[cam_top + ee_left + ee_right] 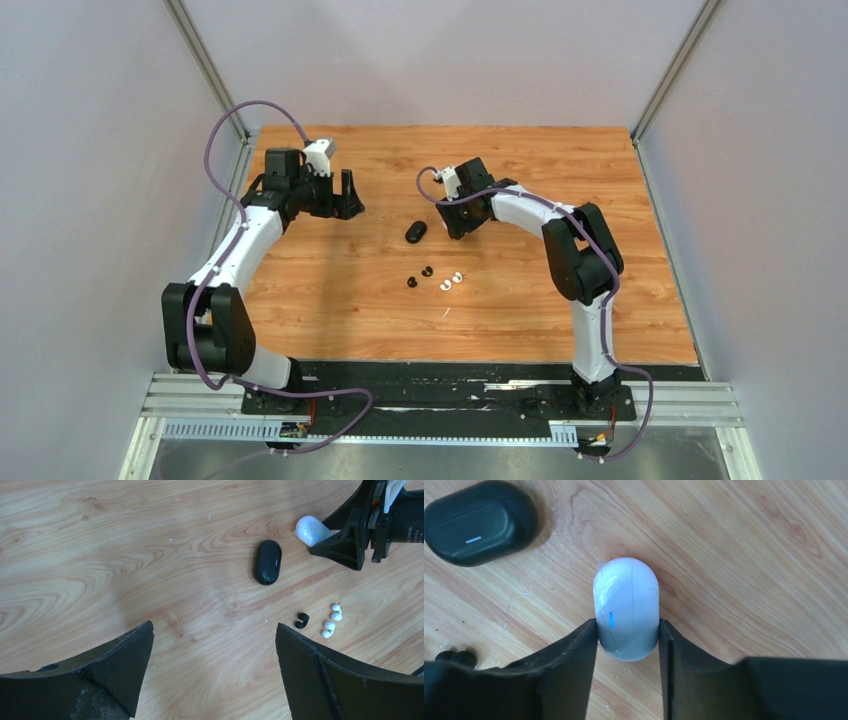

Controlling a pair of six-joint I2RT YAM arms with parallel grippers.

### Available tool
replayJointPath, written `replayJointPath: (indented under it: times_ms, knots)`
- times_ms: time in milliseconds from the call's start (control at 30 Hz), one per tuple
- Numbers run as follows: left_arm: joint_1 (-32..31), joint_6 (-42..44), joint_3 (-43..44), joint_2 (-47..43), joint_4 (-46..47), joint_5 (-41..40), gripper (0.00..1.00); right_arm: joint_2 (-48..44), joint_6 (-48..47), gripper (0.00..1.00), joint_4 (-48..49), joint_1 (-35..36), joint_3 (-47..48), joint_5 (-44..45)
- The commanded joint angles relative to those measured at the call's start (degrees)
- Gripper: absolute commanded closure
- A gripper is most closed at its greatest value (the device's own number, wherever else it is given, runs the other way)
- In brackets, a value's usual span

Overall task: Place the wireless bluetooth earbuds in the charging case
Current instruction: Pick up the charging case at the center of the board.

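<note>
While the left gripper (345, 195) hangs with its jaws spread wide above the far left of the wooden table (330, 300), a closed black charging case (416, 232) lies at mid-table. Nearer the arms' bases, two black earbuds (427, 271) lie loose just beside two white earbuds (458, 277), all four on the bare wood, apart from both cases. To the right, the right gripper (462, 222) sits low, its fingers pressed against both sides of a closed white charging case (626, 605), a small blue light showing on its shell.
</note>
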Motion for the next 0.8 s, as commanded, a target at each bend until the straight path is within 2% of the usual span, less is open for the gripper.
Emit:
replayJointPath:
  times_ms: [0, 67, 167, 267, 367, 467, 533, 667, 767]
  knots:
    - [0.1, -1.0, 1.0, 1.1, 2.7, 1.5, 0.04, 0.5, -2.1, 0.64, 0.4, 0.2, 1.5, -0.9]
    - [0.0, -1.1, 1.4, 1.8, 3.3, 3.3, 0.04, 0.2, -4.5, 0.75, -0.3, 0.2, 1.9, -2.0]
    - [0.0, -1.3, 2.6, 3.3, 4.9, 7.9, 0.04, -3.2, -12.1, 0.84, -0.5, 0.2, 0.8, -3.6]
    - [-0.6, -0.7, 4.7, 4.9, 7.0, 16.0, 0.02, -11.1, -23.1, 0.89, 9.3, 0.0, -7.8, -3.5]
    - [-2.5, 0.9, 7.3, 6.5, 8.8, 22.7, 0.01, -20.4, -31.1, 0.9, 20.0, -1.2, -16.8, -9.0]
    - [-4.5, 0.0, 8.1, 7.1, 14.3, 26.0, 0.03, -26.4, -32.1, 0.9, 26.1, -1.8, -20.6, -14.3]
    - [-5.8, -1.7, 8.3, 7.8, 18.6, 28.2, 0.05, -28.3, -29.6, 0.9, 29.2, -1.7, -19.9, -16.3]
    - [-8.4, -8.0, 9.6, 9.6, 29.0, 31.0, 0.16, -29.1, -25.0, 0.89, 32.7, -0.6, -16.7, -16.7]
    - [-10.3, -11.5, 11.5, 11.5, 32.5, 31.6, 0.17, -29.0, -24.3, 0.88, 35.0, 0.8, -15.4, -15.4]
